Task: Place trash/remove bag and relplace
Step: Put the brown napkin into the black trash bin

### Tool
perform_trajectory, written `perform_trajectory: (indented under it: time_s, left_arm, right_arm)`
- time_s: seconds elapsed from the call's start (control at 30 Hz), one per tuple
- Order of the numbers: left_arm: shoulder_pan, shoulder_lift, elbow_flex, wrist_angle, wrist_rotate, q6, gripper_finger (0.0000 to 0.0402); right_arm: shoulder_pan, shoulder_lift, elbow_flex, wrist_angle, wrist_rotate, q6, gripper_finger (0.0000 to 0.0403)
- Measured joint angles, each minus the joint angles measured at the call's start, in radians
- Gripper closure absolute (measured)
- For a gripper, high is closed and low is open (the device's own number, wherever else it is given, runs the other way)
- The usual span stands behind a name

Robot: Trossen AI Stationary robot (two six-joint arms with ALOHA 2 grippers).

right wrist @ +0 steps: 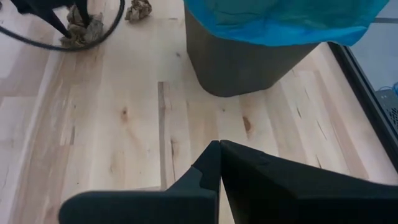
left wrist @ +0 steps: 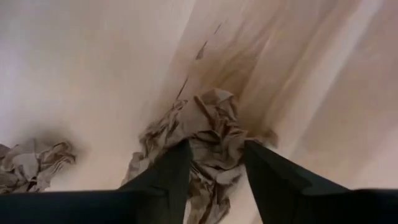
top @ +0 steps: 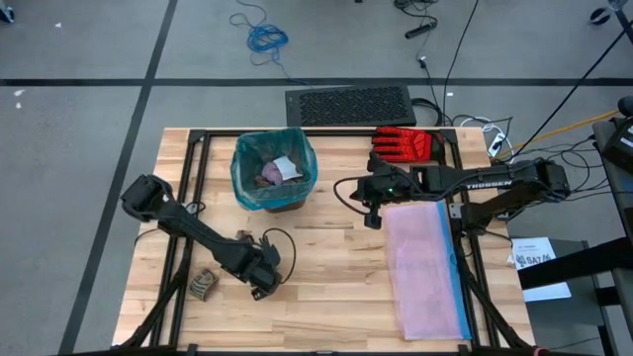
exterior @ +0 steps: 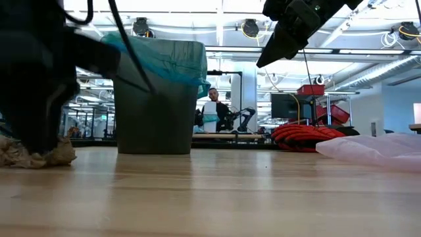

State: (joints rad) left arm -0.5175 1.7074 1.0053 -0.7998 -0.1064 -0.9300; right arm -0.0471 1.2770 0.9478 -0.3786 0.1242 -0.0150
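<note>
My left gripper (left wrist: 214, 168) straddles a brown paper wad (left wrist: 208, 134), fingers spread — overhead my arm hides it — while my right gripper (right wrist: 219, 163) hangs pressed together.

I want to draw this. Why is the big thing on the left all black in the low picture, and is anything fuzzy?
Low view: the left arm is close to the camera, against bright ceiling lights, so it shows as a dark shape. Left wrist view: the brown paper wad between the left pincer's fingers looks soft and blurry, with washed-out pale wood around it.
</note>
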Motion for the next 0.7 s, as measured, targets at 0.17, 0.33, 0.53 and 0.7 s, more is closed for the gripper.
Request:
perform_trajectory:
  time_s: [0.17, 0.33, 0.53, 0.7]
  left_arm:
    - [-0.002, 0.094, 0.005, 0.003, -0.003, 0.0, 0.0242]
    - [-0.001, 0.107, 0.031, -0.01, 0.063, 0.104, 0.0317]
    - [-0.024, -0.013, 0.174, -0.164, 0.086, 0.253, 0.0393]
    - [-0.007, -0.099, 0.331, -0.359, -0.092, 0.256, 0.0399]
  right_arm:
    - [0.0, 0.0, 0.0, 0.0, 0.001, 0.0, 0.0403]
    - [0.002, 0.0, 0.0, -0.002, 0.001, -0.003, 0.0403]
    - [0.003, 0.0, 0.0, -0.007, 0.003, -0.005, 0.0403]
    - [0.003, 0.0, 0.0, -0.003, 0.004, -0.007, 0.0403]
